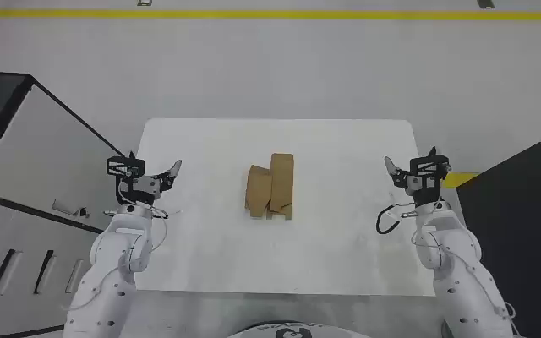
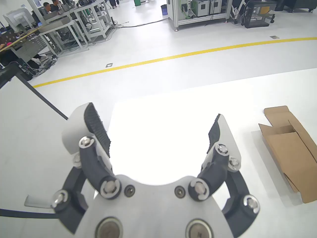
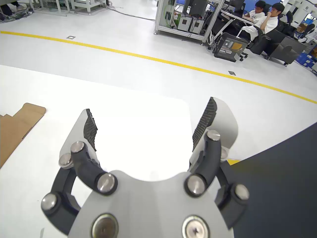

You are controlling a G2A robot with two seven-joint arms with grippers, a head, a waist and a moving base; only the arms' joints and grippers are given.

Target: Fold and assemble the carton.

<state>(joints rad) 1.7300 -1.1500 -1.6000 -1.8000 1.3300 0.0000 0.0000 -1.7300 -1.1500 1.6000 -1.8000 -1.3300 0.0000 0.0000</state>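
A partly folded brown cardboard carton [image 1: 271, 186] lies in the middle of the white table [image 1: 338, 245], its flaps open. The left wrist view shows the carton [image 2: 289, 147] off to one side, and a corner of the carton [image 3: 17, 127] shows in the right wrist view. My left gripper [image 1: 155, 167] hovers over the table's left edge, open and holding nothing, its ribbed black pads [image 2: 96, 127] wide apart. At the table's right edge my right gripper [image 1: 412, 163] is open too, with nothing between its fingers [image 3: 205, 120]. Both grippers are well away from the carton.
Bare white table surface lies on both sides of the carton. A dark panel [image 1: 507, 211] stands just off the table's right edge, and a black-framed board [image 1: 42, 144] off the left edge. A yellow floor line [image 1: 270, 13] runs beyond the far edge.
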